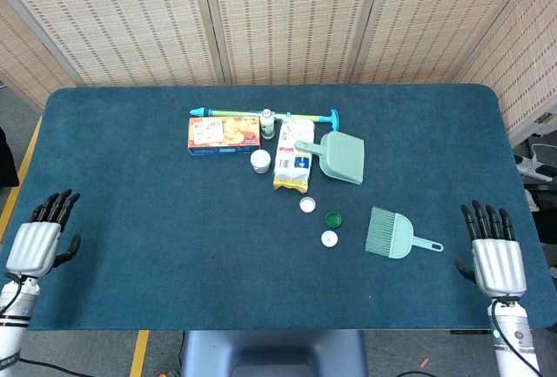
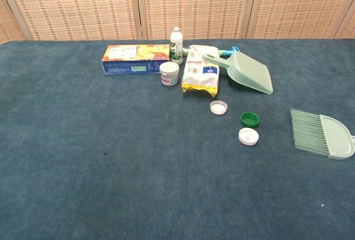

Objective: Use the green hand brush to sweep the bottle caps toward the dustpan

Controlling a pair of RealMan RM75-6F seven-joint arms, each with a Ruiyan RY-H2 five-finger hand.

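Two hands hover over the near corners of your table. Your left hand is raised, fingers spread, holding nothing. Moving right: a biscuit box, small white jar, little bottle and snack bag, their print too small to read. Next the dustpan, then three bottle caps below it. The green hand brush lies beside the caps, well apart from your right hand, also empty with fingers apart.

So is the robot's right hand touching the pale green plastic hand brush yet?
Apart. The head view shows bare blue table between the right hand and the brush handle tip.
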